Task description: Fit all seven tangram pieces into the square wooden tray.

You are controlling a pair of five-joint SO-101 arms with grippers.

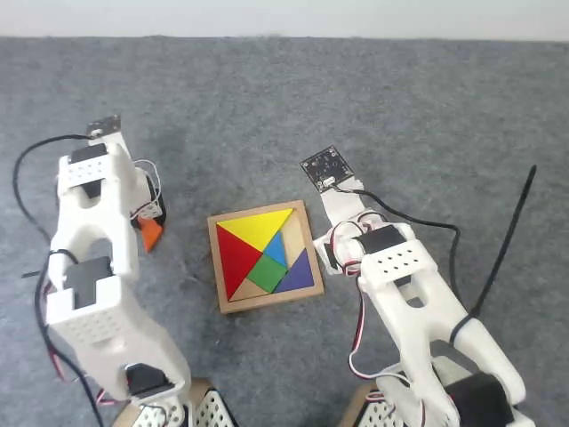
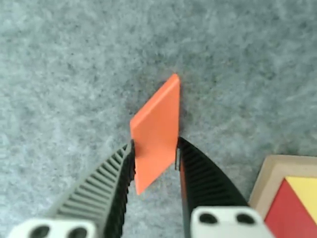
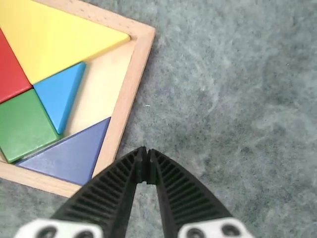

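Pinched edge to edge in left gripper [image 2: 154,144]: orange piece [image 2: 156,119], left-centre of high view, well apart from wooden tray [image 1: 215,264] at centre. Seems light, stiff, smooth; best held across parallel edges, as here. Closed and empty beside tray: right gripper [image 3: 147,166].

— What's underneath everything?
— A grey, fuzzy, felt-like surface [image 1: 267,98], mottled all over.
— And behind it?
— A pale wall [image 1: 284,16] runs along the far edge. The light is even and the shadows are soft.
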